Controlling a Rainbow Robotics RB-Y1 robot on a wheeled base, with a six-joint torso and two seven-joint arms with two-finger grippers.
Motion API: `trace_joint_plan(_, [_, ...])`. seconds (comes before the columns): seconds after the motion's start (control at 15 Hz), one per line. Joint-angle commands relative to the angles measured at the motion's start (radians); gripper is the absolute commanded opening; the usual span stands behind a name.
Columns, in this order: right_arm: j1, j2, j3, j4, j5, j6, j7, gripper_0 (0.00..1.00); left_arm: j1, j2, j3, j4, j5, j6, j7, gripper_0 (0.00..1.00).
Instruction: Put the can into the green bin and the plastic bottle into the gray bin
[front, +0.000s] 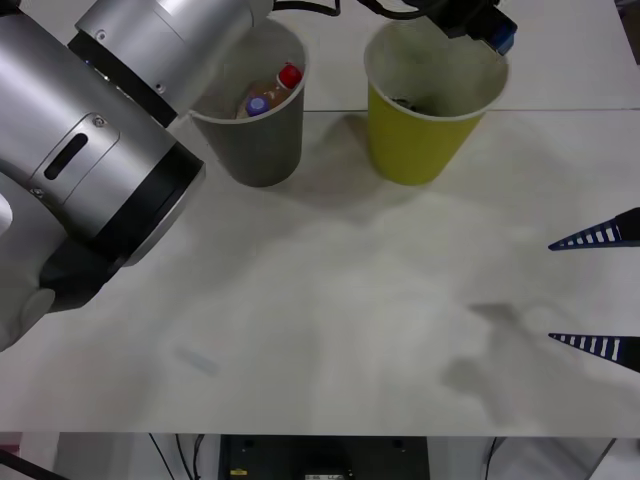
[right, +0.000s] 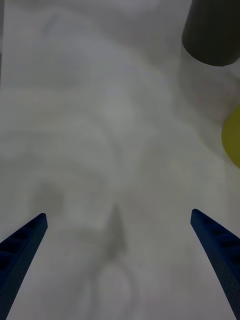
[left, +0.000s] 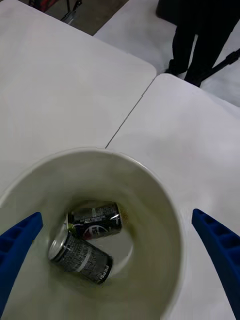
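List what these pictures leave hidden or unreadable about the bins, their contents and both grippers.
- Gray bin, front view: the left arm's housing covers its near-left rim; the bottles inside show only caps and shoulders.
- Green bin, front view: its wall hides the cans, which show in the left wrist view.
- Left gripper: open over the green bin.
- Right gripper: open; the front view's edge cuts it.

I see a yellow-green bin (front: 425, 140) upper right, a gray bin (front: 262, 140) upper left, dark cans (left: 80, 257) with silver tops, and blue ribbed fingers (front: 600, 237).
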Motion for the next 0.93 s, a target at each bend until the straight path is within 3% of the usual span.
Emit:
trace_joint_plan(0.07, [0.0, 0.0, 0.0, 0.0, 0.0, 0.0, 0.0, 1.0, 0.0, 0.076, -0.001, -0.008, 0.104, -0.058, -0.081, 1.0])
trace_joint_plan(0.27, [0.0, 0.0, 0.0, 0.0, 0.0, 0.0, 0.0, 1.0, 0.06, 0.211, -0.001, -0.108, 0.265, -0.142, -0.134, 1.0])
trace_joint_plan(0.53, [0.0, 0.0, 0.0, 0.0, 0.0, 0.0, 0.0, 1.0, 0.275, 0.416, 0.022, -0.464, 0.387, -0.195, -0.134, 1.0])
trace_joint_plan(0.73, [0.0, 0.0, 0.0, 0.0, 0.0, 0.0, 0.0, 1.0, 0.459, 0.556, 0.1, -0.711, 0.46, -0.215, -0.151, 1.0])
trace_joint_plan(0.93, [0.0, 0.0, 0.0, 0.0, 0.0, 0.0, 0.0, 1.0, 0.674, 0.642, 0.214, -0.951, 0.474, -0.219, -0.17, 1.0])
